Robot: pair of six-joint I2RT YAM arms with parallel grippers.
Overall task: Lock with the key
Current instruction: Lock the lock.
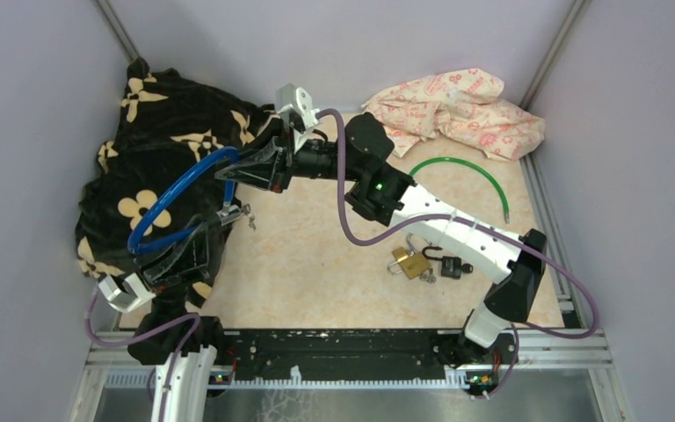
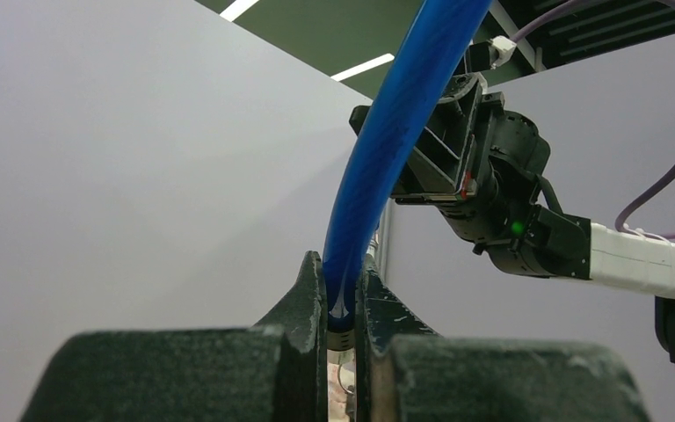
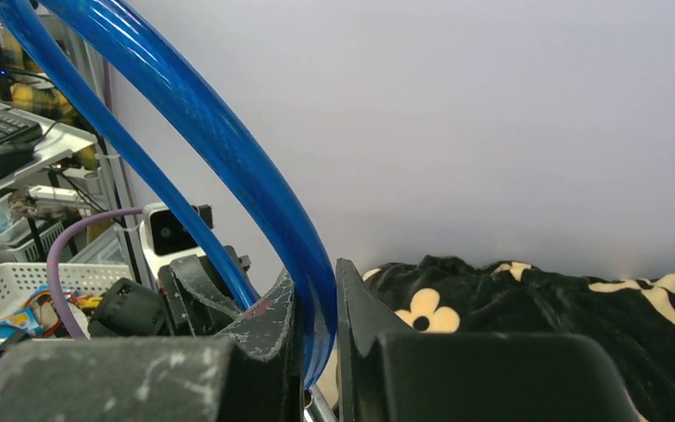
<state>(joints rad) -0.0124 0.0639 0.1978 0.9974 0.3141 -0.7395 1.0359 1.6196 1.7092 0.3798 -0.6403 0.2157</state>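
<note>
Both claws are clamped on the blue cable lock (image 2: 387, 132) — the left claw (image 2: 341, 294) and the right claw (image 3: 316, 290) each pinch it near an end — its loop arching over the black flowered cloth (image 1: 167, 114). A brass padlock (image 1: 411, 262) lies on the desk (image 1: 316, 272), well apart.

There are two robot arms, the left arm (image 1: 180, 369) and the right arm (image 1: 457, 233), over one table (image 1: 316, 281). Two cables show: one blue cable (image 1: 171, 189) and one green cable (image 1: 466, 167). Two padlocks show: one brass padlock (image 1: 411, 262) and one black padlock (image 1: 453, 266). Two cloths show: one black flowered cloth (image 1: 158, 132) and one pink printed cloth (image 1: 457, 110).
</note>
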